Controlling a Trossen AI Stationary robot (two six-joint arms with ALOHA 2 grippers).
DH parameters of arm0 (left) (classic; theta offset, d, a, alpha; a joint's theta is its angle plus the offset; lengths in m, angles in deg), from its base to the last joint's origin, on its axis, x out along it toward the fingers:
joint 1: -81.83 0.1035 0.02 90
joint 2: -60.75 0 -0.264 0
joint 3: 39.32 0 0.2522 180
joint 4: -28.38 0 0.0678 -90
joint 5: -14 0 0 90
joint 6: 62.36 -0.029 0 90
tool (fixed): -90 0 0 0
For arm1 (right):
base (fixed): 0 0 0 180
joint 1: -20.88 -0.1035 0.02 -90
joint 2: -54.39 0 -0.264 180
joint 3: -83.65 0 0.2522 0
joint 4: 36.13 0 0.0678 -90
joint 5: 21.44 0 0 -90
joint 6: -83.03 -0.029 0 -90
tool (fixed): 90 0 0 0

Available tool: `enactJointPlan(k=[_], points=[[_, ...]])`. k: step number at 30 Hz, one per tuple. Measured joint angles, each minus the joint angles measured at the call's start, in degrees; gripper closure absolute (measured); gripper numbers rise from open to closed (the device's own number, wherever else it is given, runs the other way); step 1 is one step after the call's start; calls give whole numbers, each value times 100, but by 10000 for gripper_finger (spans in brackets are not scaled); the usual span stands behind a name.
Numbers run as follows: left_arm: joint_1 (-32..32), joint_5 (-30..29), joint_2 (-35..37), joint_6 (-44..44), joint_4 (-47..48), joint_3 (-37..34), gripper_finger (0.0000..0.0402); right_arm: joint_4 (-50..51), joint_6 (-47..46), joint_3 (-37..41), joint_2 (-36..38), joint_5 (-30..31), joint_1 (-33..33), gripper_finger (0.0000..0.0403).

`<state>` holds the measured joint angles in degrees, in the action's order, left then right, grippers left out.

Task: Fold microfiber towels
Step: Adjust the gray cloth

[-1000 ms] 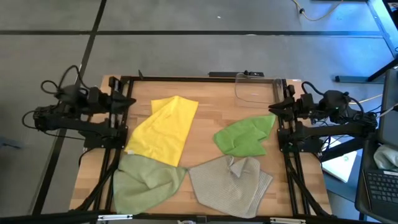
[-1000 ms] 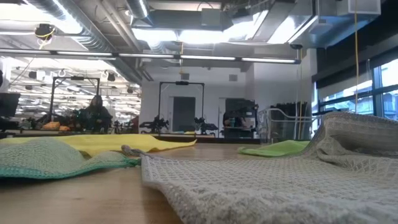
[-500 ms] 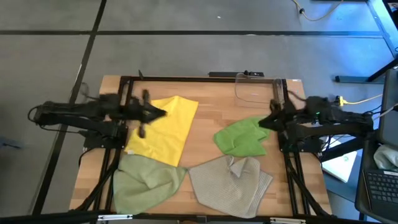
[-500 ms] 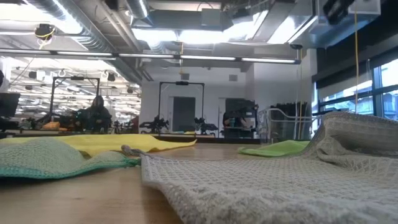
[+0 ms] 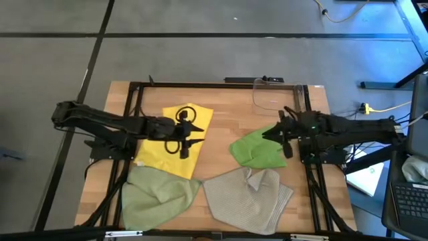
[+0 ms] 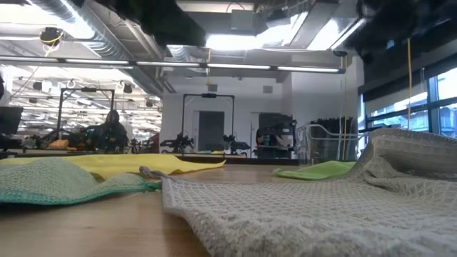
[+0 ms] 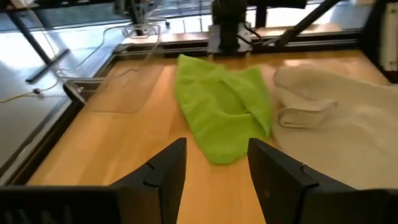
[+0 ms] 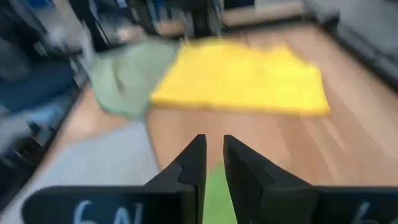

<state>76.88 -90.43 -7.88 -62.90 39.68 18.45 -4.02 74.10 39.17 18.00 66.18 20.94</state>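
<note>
Waffle-weave grey-beige towel point(image 5: 249, 196), rumpled

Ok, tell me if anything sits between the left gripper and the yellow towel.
Nothing visible does. The left gripper hangs directly over the yellow towel, jaws open and empty. The bright green towel lies apart, on the right gripper side.

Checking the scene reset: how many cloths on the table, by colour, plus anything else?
Bright yellow microfiber towel: 1
Bright green microfiber towel: 1
Pale olive-green microfiber towel: 1
Grey-beige microfiber towel: 1
Clear plastic bin: 1
Total: 5 (4 towels, 1 bin)
</note>
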Motion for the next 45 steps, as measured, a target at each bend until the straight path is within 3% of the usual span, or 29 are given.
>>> enactJointPlan(k=[3, 7, 12, 16, 23, 29, 33, 40, 45], points=[[4, 18, -240, 5, -472, 8, 238, 400, -181, 1, -432, -118, -69, 322], [-90, 279, -447, 7, -566, 9, 237, 607, -387, 2, -1025, -565, -342, 264], [-242, 293, -499, 49, -582, 9, 237, -123, -740, 1, -1651, -1270, -866, 180], [-384, 298, -497, 111, -581, 9, 238, -212, -845, -2, -2102, -1195, -1651, 151], [-499, 293, -497, 173, -581, 9, 238, -82, -1287, -72, -2777, -97, -2793, 167], [-604, 244, -497, 202, -619, 9, 237, 859, -1087, -149, -3133, 1137, -3213, 191], [-737, 162, -497, 175, -618, 9, 239, 1155, -955, -146, -3395, 1334, -3281, 193], [-809, -219, -807, -164, -850, 2, 237, 569, -572, -146, -3531, 1809, -3276, 200], [-813, -223, -1210, -340, -1226, 1, 237, 589, -576, -146, -3526, 1506, -3274, 261]])
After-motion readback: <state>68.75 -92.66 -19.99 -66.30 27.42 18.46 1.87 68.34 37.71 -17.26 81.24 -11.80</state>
